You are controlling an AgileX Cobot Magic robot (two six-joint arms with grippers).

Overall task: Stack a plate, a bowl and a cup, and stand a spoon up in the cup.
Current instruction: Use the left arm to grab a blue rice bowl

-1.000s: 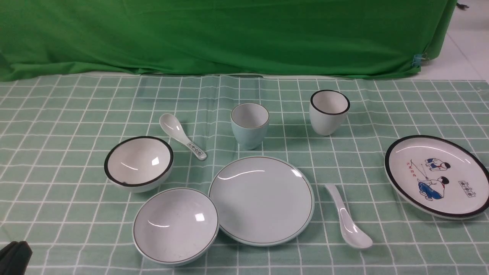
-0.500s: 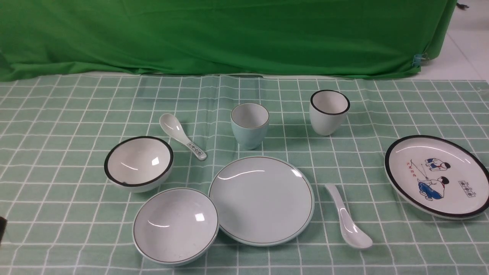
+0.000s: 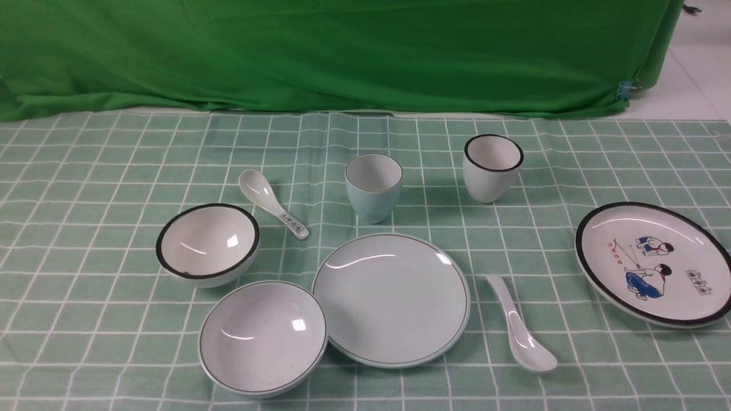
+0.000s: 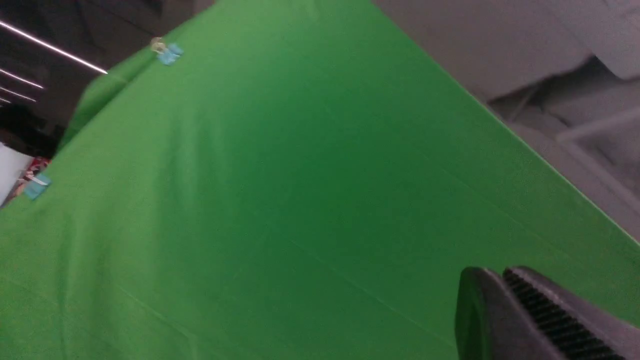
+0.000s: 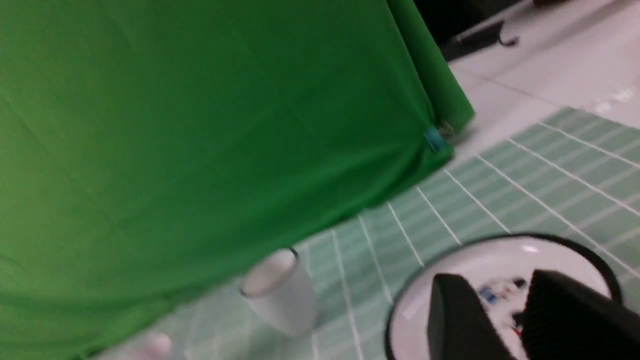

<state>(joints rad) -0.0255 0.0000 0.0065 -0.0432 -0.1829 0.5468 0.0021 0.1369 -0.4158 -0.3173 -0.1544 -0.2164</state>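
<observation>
My L gripper (image 4: 505,300) is pressed together, R gripper (image 5: 500,295) slightly apart w/ cartoon plate (image 5: 470,262) beyond it; bowl (image 3: 262,337) sits just left of plate (image 3: 391,299), cup (image 3: 373,182) behind, spoon (image 3: 517,325) right, so I risk grabbing black-rim bowl (image 3: 207,242) or shoving plate when lifting bowl.

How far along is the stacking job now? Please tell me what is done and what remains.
Done: nothing yet. The plate, the bowl, the cup and the spoon all sit unstacked on the tablecloth. In hand: nothing; the right gripper is open and empty. Remaining: bowl onto plate, cup into bowl, spoon standing in cup.
</observation>
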